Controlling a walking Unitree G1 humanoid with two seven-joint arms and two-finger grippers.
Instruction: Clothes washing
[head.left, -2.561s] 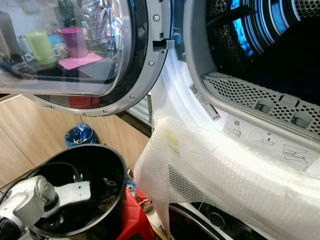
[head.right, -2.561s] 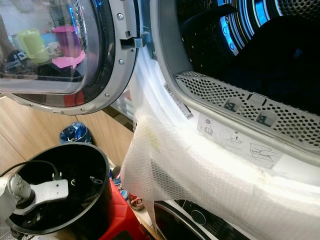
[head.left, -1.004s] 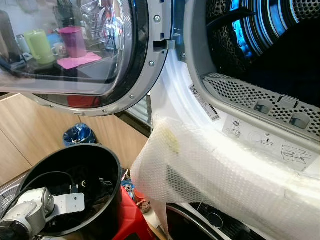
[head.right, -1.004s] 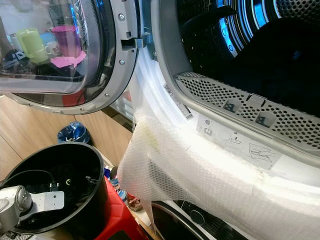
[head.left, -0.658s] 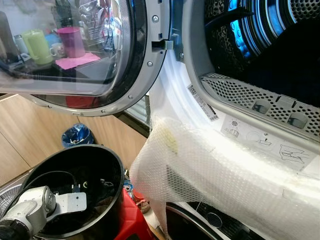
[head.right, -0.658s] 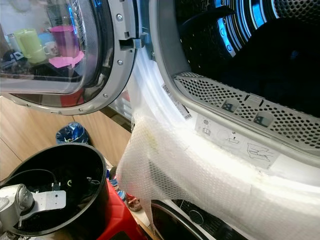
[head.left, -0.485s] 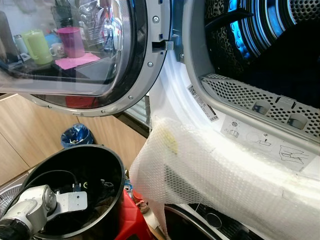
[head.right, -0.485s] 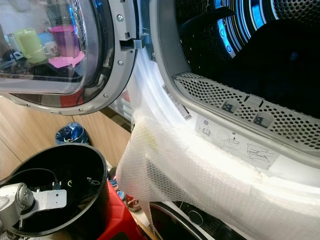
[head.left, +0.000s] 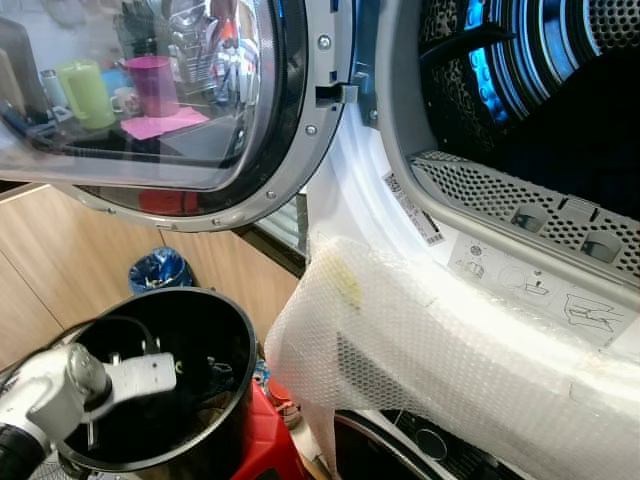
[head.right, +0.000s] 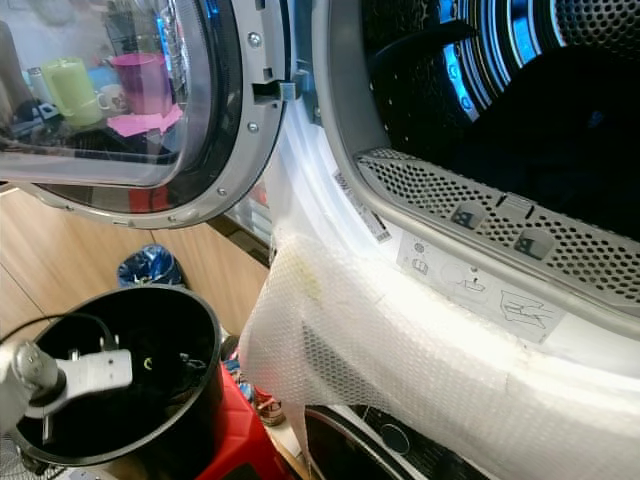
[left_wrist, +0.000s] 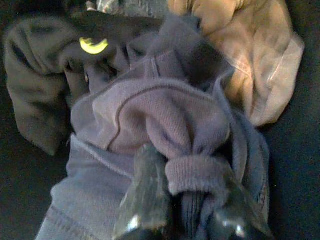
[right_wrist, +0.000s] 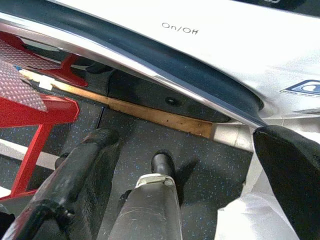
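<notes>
your left gripper (left_wrist: 182, 220) is down in the black bucket (head.left: 215, 425) at near left, fingers (left_wrist: 145, 195) clenched on a fold of the purple-grey garment (left_wrist: 165, 125). that garment lies on top of the pile in the bucket, w/ a dark garment (left_wrist: 45, 75) and a tan one (left_wrist: 250, 55) under and beside it. the grip looks like a pinch on one bunched fold, not the bulk, so my guess is it could slip or trail.

to do this step well: lift straight up and slow till the cloth clears the bucket rim, and watch the wrist view to see the fold isn't sliding out. if the dark garment comes up tangled w/ it, pause and give a small shake over the bucket rather than dragging both.

then swing right and up toward the open drum (head.left: 560, 110), far right. the door (head.left: 190, 110) hangs open on the left, so keep the arm between it and the opening. go over the bubble wrap (head.left: 430, 340) draped on the lower front; don't let cloth snag on it. reach past the perforated lip (head.left: 500, 195) before letting go, or it'll hang on the edge.

right gripper (right_wrist: 125, 190) hangs low by the machine base, fingers apart, holding nothing; leave it there.
</notes>
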